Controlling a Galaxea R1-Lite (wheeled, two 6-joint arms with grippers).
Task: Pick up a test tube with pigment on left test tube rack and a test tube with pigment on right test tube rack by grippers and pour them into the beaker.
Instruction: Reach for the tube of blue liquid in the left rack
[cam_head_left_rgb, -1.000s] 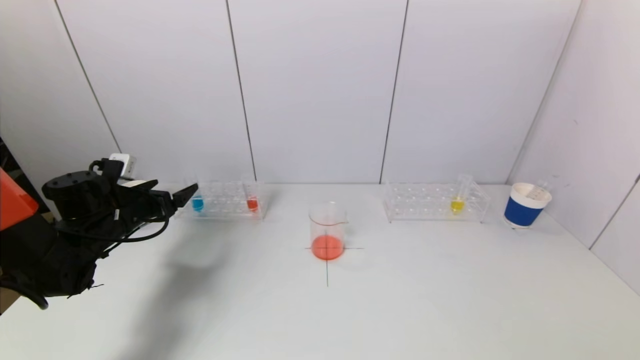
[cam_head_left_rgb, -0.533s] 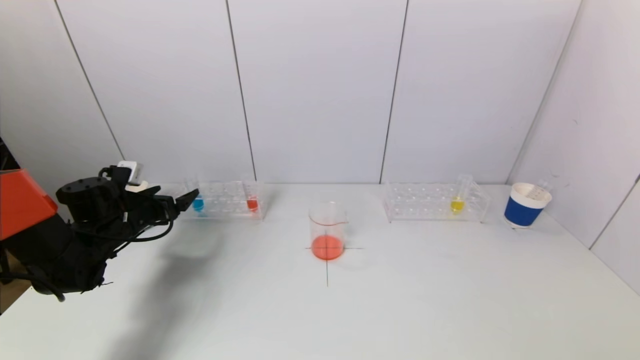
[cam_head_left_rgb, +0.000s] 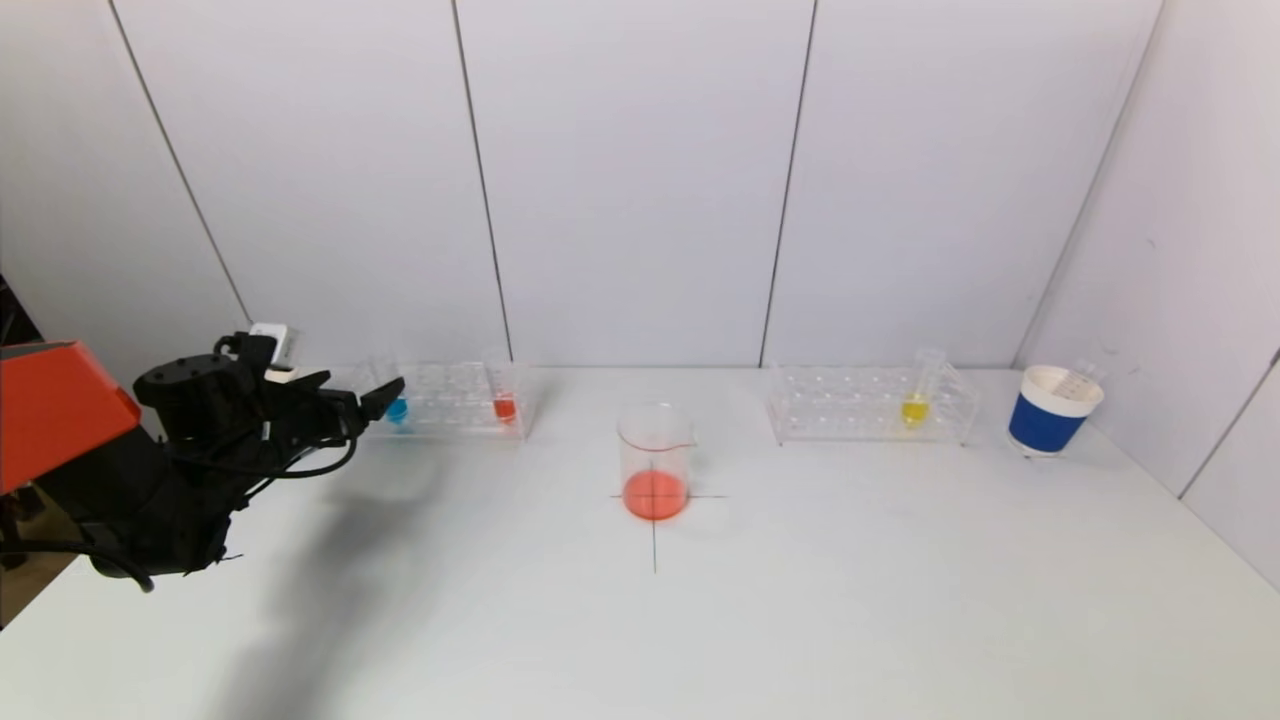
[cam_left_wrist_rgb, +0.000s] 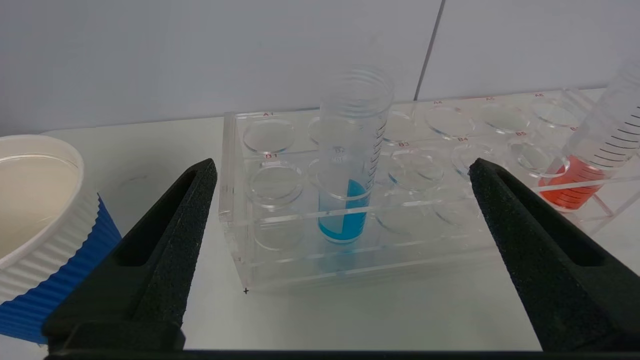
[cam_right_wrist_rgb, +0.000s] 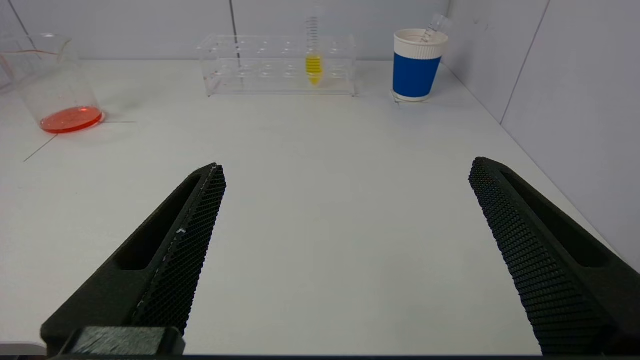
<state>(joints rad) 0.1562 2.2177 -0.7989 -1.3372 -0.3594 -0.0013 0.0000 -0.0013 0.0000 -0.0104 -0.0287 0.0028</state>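
White table (cam_head_left_rgb: 800, 620); left claw (cam_left_wrist_rgb: 340, 172) wide before blue tube (cam_left_wrist_rgb: 350, 165); right claw (cam_right_wrist_rgb: 345, 172) wide.

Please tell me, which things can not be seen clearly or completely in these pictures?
- Right gripper: outside the head view; only its open fingers show in the right wrist view.
- White-and-blue ribbed paper cup: cut by the left wrist view's edge.
- Clear test tube with orange pigment: its top is cut off there.
- Cup beside the left clear plastic rack: hidden in the head view by the left gripper.
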